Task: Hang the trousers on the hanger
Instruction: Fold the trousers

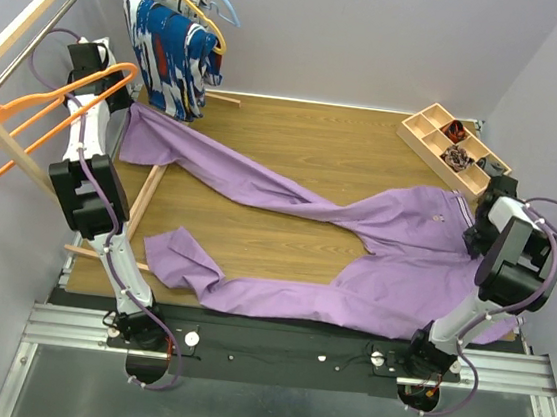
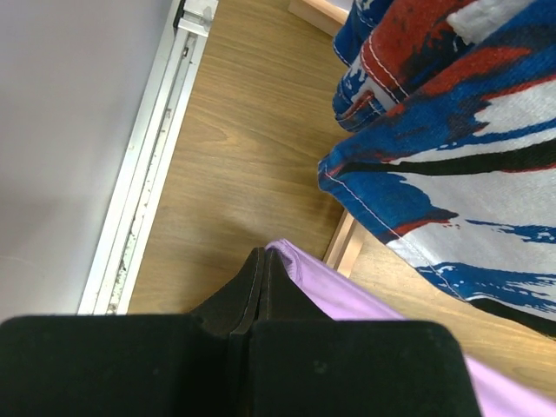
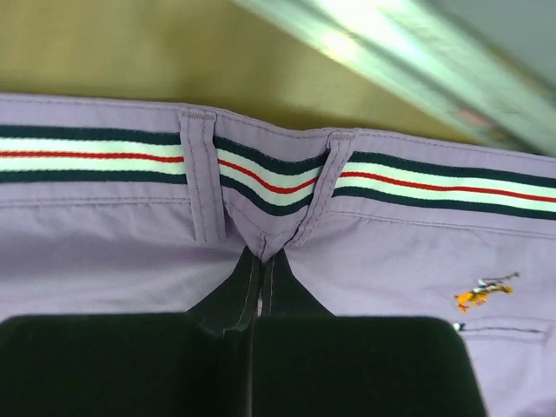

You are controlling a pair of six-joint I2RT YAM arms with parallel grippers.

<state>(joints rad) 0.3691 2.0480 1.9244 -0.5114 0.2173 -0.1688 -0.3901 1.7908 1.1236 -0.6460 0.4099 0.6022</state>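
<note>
To the left of the left pincer [image 2: 263, 256], the hanger [image 1: 123, 67] hangs bare. The left pincer is closed tight, an edge of the trousers [image 1: 394, 252] at its tip; a hold cannot be confirmed. The right pincer [image 3: 261, 261] is closed on a shallow pinch below the waistband [image 3: 87, 155]. Risk: the pinch slipping on lifting, with the long legs dragging. To its right is an embroidered polo-player emblem [image 3: 485, 291]; no legible writing.

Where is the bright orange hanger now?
In the top view, the orange hanger sits at the left edge by the wooden rack, just left of the left arm.
</note>
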